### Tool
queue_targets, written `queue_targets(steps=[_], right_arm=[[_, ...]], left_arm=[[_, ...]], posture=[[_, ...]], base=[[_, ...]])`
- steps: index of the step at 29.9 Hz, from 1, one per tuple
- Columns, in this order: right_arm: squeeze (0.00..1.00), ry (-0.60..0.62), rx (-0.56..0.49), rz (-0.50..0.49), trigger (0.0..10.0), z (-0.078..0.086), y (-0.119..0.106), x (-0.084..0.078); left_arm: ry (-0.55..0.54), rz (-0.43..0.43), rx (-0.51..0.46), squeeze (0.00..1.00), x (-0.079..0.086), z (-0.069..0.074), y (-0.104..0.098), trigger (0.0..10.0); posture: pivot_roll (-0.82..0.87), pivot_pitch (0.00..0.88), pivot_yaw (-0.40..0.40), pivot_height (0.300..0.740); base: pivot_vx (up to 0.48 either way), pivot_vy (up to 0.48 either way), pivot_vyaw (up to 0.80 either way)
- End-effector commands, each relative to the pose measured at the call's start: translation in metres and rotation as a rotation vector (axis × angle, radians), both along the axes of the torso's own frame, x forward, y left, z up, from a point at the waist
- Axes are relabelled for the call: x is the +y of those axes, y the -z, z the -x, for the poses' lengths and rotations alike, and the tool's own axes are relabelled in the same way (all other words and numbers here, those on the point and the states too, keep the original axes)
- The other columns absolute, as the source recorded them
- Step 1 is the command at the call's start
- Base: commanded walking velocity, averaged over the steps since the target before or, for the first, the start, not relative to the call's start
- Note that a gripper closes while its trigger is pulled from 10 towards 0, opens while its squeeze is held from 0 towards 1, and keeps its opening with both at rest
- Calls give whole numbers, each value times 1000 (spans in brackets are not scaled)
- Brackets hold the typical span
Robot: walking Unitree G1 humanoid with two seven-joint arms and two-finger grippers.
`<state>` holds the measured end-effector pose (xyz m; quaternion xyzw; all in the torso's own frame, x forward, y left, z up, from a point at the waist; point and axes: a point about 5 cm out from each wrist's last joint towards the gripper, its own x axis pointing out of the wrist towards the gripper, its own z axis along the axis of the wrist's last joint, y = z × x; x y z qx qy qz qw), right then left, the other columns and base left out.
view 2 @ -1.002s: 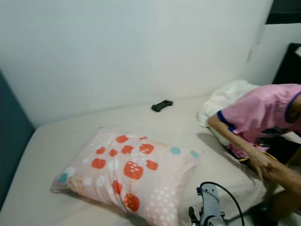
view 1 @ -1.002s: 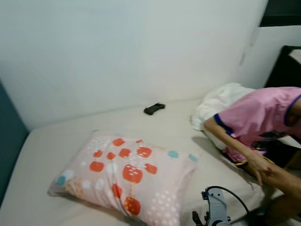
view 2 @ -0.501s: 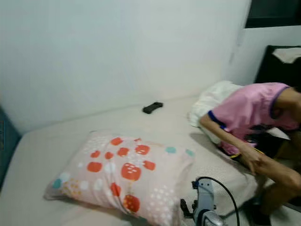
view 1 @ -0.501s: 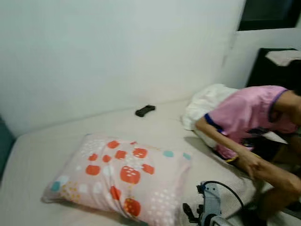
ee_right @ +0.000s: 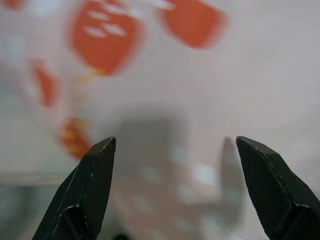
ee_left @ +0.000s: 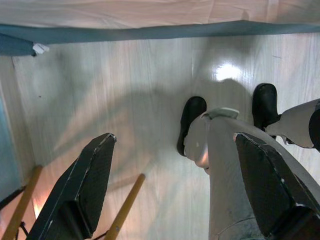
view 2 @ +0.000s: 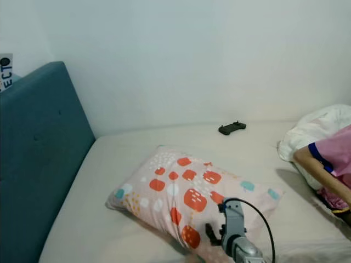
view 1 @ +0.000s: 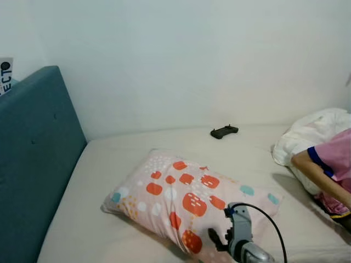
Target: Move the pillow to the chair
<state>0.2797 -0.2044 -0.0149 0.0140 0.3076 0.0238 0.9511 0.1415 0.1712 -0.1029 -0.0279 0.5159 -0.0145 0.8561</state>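
Note:
The pillow (view 1: 186, 200), pink with orange and teal patches, lies flat on the beige mattress (view 1: 104, 164). My right arm (view 1: 239, 236) reaches up from the lower edge over the pillow's near corner. In the right wrist view my right gripper (ee_right: 175, 192) is open, close above the blurred pillow fabric (ee_right: 165, 75), with nothing between its fingers (ee_right: 87, 192). My left gripper (ee_left: 175, 192) hangs open above the pale wood floor (ee_left: 125, 100), beside my own black feet (ee_left: 192, 116).
A teal headboard (view 1: 33, 164) stands along the left. A black controller (view 1: 224, 131) lies near the wall. At the right edge a person in a pink shirt (view 1: 335, 164) leans over the bed beside a white blanket (view 1: 312, 131). Yellow wooden legs (ee_left: 125, 205) stand near my left gripper.
The camera has swung left: the headboard has come into view and the person has slid to the right edge. My right arm now sits over the pillow's near corner.

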Motion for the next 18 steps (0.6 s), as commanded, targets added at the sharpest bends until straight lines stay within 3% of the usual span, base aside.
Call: queue_targets(steps=[1, 5, 9, 13, 18], right_arm=[[0, 32, 25, 4, 10000, 3, 2, -4], [0, 39, 4, -26, 10000, 1, 0, -7], [0, 8, -18, -18, 10000, 0, -2, -5], [0, -24, -34, -26, 10000, -2, -3, 1], [0, -33, -41, -51, 10000, -3, -4, 4]], left_arm=[[6, -16, -1, 0, 5, -1, -1, 10000], [18, -15, -4, 0, 5, -1, -1, 10000], [18, -5, -4, 0, 5, -1, -1, 10000], [16, -21, -3, 0, 6, -1, -1, 10000], [-5, -21, -7, 0, 7, -2, -1, 10000]], posture=[[-118, 18, 5, 740], [-116, 23, 6, 740], [-114, 24, 9, 740], [-115, 25, 11, 740], [-115, 23, 12, 740]], base=[[0, 0, 0], [0, 0, 0], [0, -480, 0], [0, -407, 800], [0, 0, 800]])
